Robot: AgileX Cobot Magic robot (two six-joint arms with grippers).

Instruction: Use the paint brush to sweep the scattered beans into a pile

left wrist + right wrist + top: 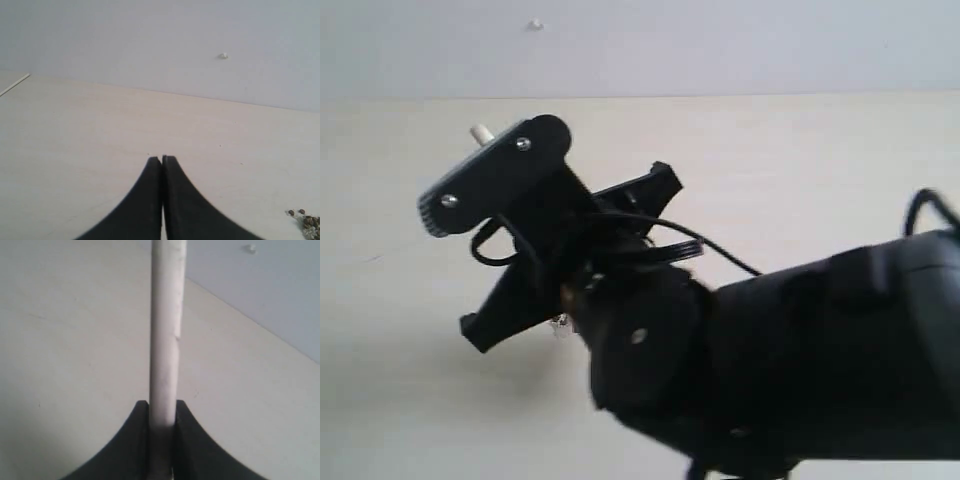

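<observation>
the pale cream table (820,160) fills most of every view and meets a plain grey-blue wall (720,40) at its far edge. in the exterior view the black right arm (820,340) comes in from the lower right and covers much of the picture. it is blurred and close to the camera, with its wrist and claw parts tilted up toward the left and a thin black cable (715,247) looping off it. a short whitish stub (480,132) pokes out past the uppermost black plate there; whether it is the end of the brush i cannot tell

the right gripper (162,407) is closed down on the paint brush (165,330). in the right wrist view both black fingers press against the handle from either side with no gap showing, and the handle runs straight out from between them over the table. only this pale, round-looking handle shows; the bristle end is out of sight in all three views

the left gripper (162,160) holds nothing. its two black fingers are brought together with just a hairline seam between them, tips pointing out over bare table

the beans (306,220) lie on the table off to one side of the left gripper, not touching its fingers. they are a small cluster of reddish-brown dots mixed with whitish grains, cut off by the edge of the left wrist view

smallest of all is a white mark (223,56) on the wall
</observation>
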